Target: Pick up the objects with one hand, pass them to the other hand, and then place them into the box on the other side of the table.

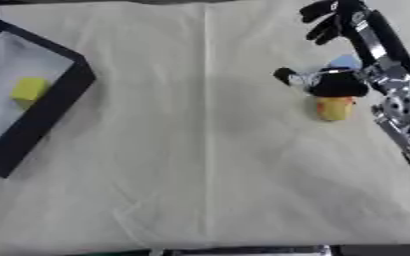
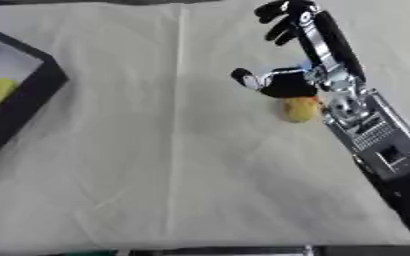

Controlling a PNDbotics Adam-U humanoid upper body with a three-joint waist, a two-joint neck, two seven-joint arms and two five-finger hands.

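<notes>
At upper right, the right hand [image 1: 344, 30], holding a light blue object, hangs over a yellow-orange object [image 1: 334, 108] on the desk [image 1: 200, 175].

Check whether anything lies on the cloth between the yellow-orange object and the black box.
Nothing visible does. The yellow-orange object sits under the right hand; bare cloth stretches to the black box, which holds a yellow block.

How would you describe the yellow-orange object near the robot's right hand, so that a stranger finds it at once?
Start from the black-rimmed box at the table's left, then cross the cream cloth to the right side. There, under the right hand, lies a small yellow-orange object. Unlike the yellow block, it lies outside the box.
</notes>
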